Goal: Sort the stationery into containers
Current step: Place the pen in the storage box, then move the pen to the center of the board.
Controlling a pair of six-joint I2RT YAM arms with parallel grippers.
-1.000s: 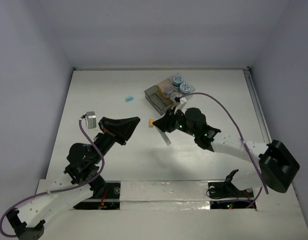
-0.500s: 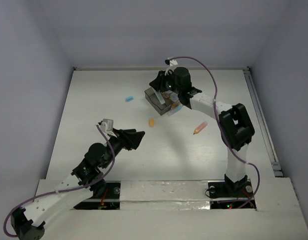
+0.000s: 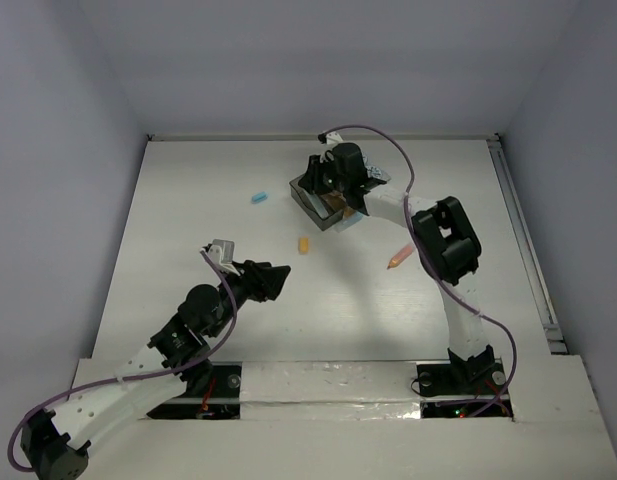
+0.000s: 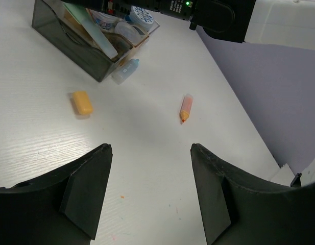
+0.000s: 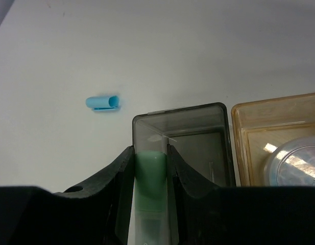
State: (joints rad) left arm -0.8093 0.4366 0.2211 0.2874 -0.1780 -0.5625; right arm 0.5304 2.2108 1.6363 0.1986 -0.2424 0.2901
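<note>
Although part of the stationery already sits in the containers (image 3: 303, 192), the sorting looks roughly half done. Blue-and-white rolls (image 4: 142, 18) show on the far side of the joined boxes, and a pale cylinder (image 5: 295, 158) lies in the tan box (image 5: 254, 143). The right hand (image 5: 151, 153) is pinching a green stick (image 5: 151, 176) directly over the dark grey box (image 5: 195, 143), so that piece counts as nearly placed but not released. Four pieces remain out on the tabletop (image 3: 188, 200): an orange block (image 3: 303, 244) near the boxes, a blue piece (image 3: 259, 197) off to their left, a pink-orange stick (image 3: 399, 257) to their right, and a small light-blue item (image 4: 127, 70) just beside the dark box's wall, possibly touching it. The left hand (image 4: 150, 149) hovers spread and empty, well short of the orange block, which I judge its likeliest pick. What stands in the way is the right arm itself, stretched over the boxes; a left-side drop now would crowd it.
</note>
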